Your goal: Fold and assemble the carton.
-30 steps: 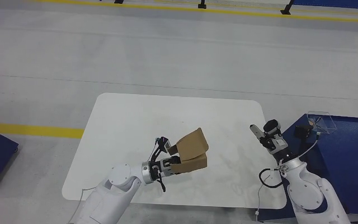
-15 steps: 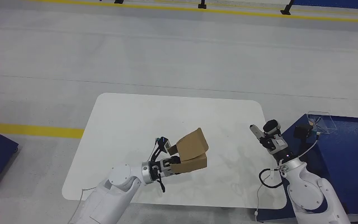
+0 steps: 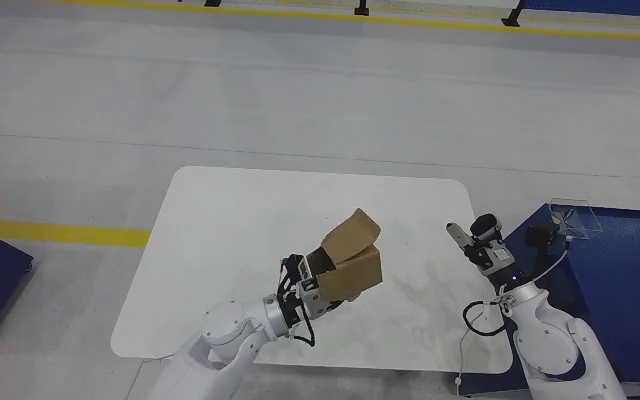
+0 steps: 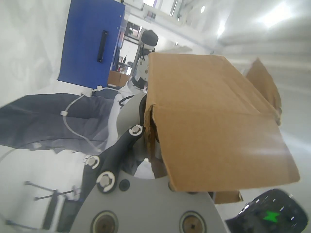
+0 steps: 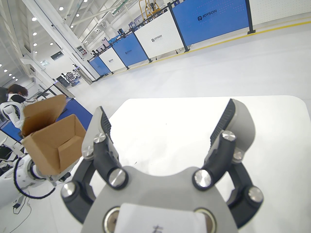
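Note:
A brown cardboard carton point(image 3: 350, 262) is held up above the near middle of the white table point(image 3: 230, 220), tilted, with one flap standing open. My left gripper point(image 3: 312, 290) is shut on the carton's near wall point(image 4: 209, 112), and its dark finger point(image 4: 121, 144) lies against the cardboard edge. My right gripper point(image 3: 455, 232) hovers at the table's right edge, open with nothing between its ribbed fingers point(image 5: 167, 120). From there the carton's open mouth point(image 5: 48, 144) faces it, off to one side.
A blue cabinet point(image 3: 600, 270) with a clear plastic box point(image 3: 575, 218) on it stands right of the table. A blue object point(image 3: 10, 265) sits at the far left. Bare tabletop point(image 5: 279, 112) stretches beyond the right gripper.
The left arm has shifted to the right and turned the carton, which now sits a little farther right and higher. The right arm has not moved.

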